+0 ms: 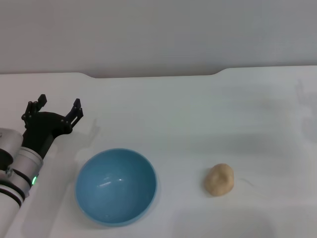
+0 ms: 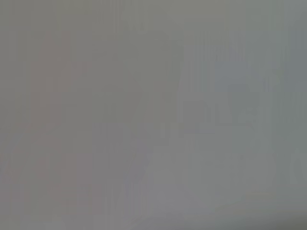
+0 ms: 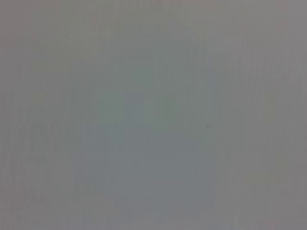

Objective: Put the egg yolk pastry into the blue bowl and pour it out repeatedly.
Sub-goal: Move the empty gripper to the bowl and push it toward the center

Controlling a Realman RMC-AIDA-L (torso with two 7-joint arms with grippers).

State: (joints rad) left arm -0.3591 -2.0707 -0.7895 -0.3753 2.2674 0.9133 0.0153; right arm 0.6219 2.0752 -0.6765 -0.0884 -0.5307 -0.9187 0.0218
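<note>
head view: egg yolk pastry (image 1: 219, 179) well apart from left end effector (image 1: 58, 107), fingers spread

**Bowl and pastry on the table**

The glossy, round, deep light-blue bowl (image 1: 116, 187) sits upright near the left gripper (image 1: 55, 109), empty. The small tan dough-ball pastry (image 1: 219, 179) lies well apart from both, beyond the bowl.
</note>
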